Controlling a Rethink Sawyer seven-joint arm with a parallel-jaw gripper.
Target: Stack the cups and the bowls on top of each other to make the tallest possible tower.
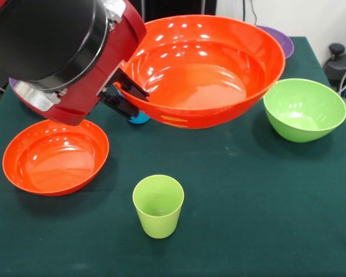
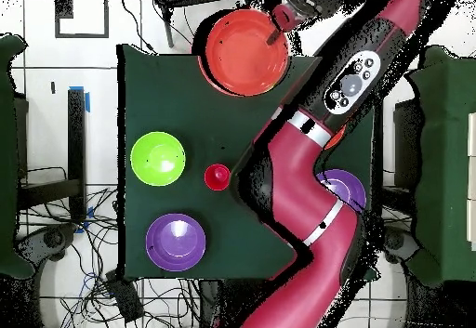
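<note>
Front view: two orange bowls, one [image 1: 205, 69] raised above the green worktop [image 1: 248, 202] and grasped at its rim by the pincer [image 1: 127, 95], fingers [image 1: 132, 85] clenched on the edge; the other [image 1: 55, 157] resting on the worktop to the picture's left. One light green bowl [image 1: 304, 108] at picture right, upright, well apart from both. One purple bowl [image 1: 279, 39] partly hidden behind the raised bowl; a purple sliver at the left edge behind the arm, too little shown to identify. One light green cup [image 1: 158, 205] upright near the front edge, standing alone, nothing stacked on it. One blue cup [image 1: 139, 118] just visible beneath the pincer, mostly hidden. Overhead view: two purple bowls [image 2: 176, 241] [image 2: 342, 189], the second partly covered by the red arm [image 2: 307, 176]; one red cup [image 2: 217, 177] beside the green bowl. No legible writing or brand marks. Cables on the floor around the worktop. Arm blocking much of the front view's upper left.
</note>
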